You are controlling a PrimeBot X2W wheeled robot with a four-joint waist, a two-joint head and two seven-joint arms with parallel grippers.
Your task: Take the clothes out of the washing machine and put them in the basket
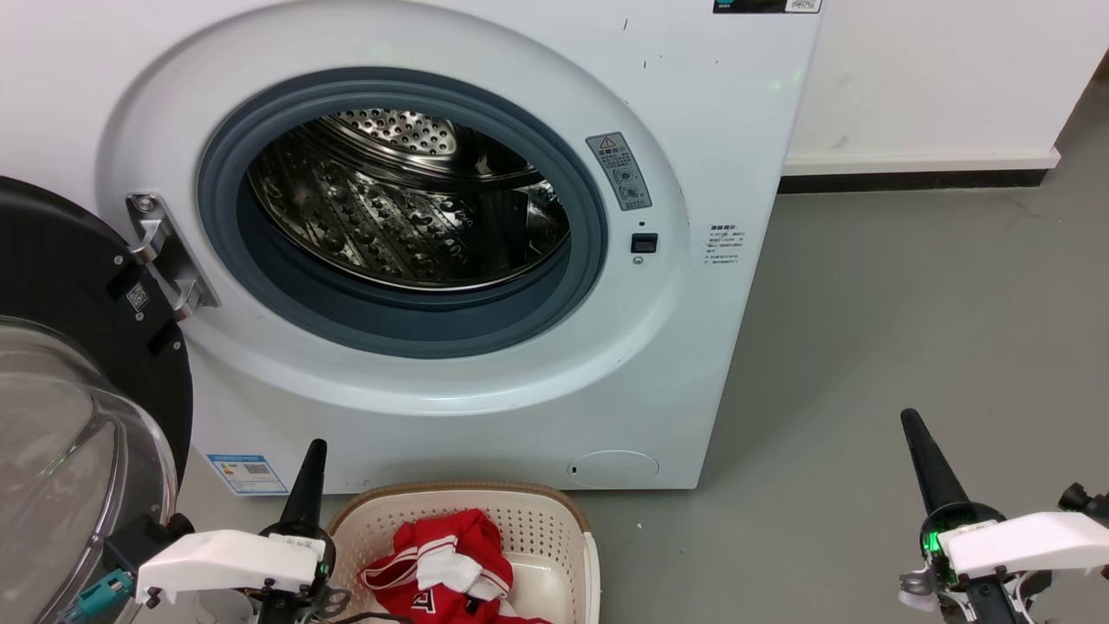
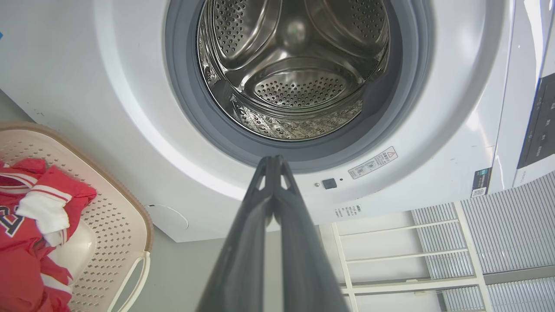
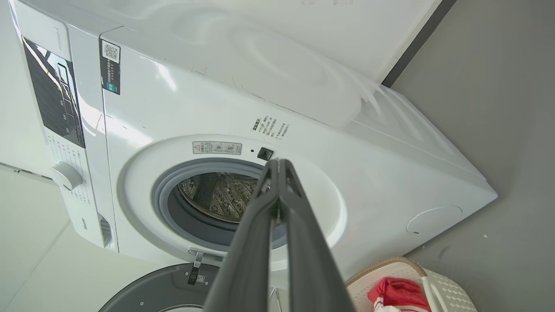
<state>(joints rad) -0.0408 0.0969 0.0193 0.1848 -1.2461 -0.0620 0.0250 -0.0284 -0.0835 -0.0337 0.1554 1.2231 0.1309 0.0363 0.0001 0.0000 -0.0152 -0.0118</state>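
Grey floor (image 1: 910,286) beneath us; our left gripper (image 2: 273,161) and right gripper (image 3: 279,164) are each clenched tip to tip, empty, touching nothing.

Red clothes (image 1: 450,568) fill the cream basket (image 1: 537,516) before the open, empty washing machine (image 1: 520,364).

The head camera looks forward and down from quite near at the washing machine (image 1: 485,425), with the basket (image 1: 541,520) at its bottom edge. The left wrist camera sits low and close and faces up into the drum (image 2: 295,86). The right wrist camera stands farther right and is rolled sideways, so the machine looks tilted. All three share the drum and the basket.
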